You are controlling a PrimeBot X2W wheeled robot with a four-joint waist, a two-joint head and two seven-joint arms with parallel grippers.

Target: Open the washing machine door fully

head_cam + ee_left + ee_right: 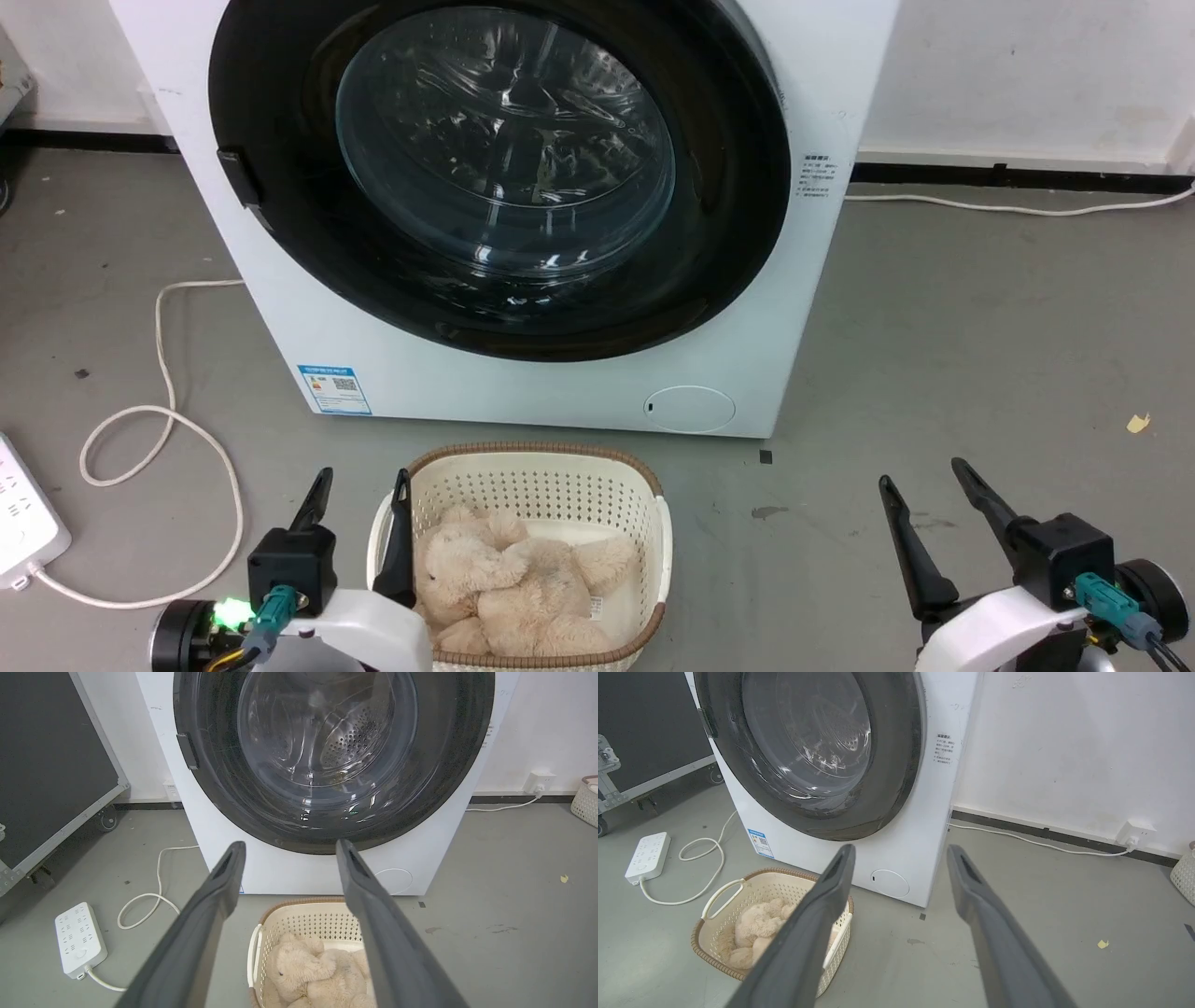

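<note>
The white washing machine (280, 308) (289, 872) (924, 826) stands ahead on the floor. Its round door (738, 215) (448, 774) (896, 765), with a wide black rim and a clear glass bowl, lies shut flat against the front. A small black handle tab (238, 177) (188, 751) sits on the rim's left side. My left gripper (362, 478) (289, 845) is open, low at the left, well short of the door. My right gripper (920, 469) (901, 848) is open too, low at the right over bare floor.
A cream basket (644, 560) (261, 924) (714, 891) holding a beige plush toy (504, 588) sits on the floor before the machine, beside my left gripper. A white power strip (23, 532) (79, 938) and its looped cord (159, 411) lie left. A black wheeled case (46, 765) stands far left.
</note>
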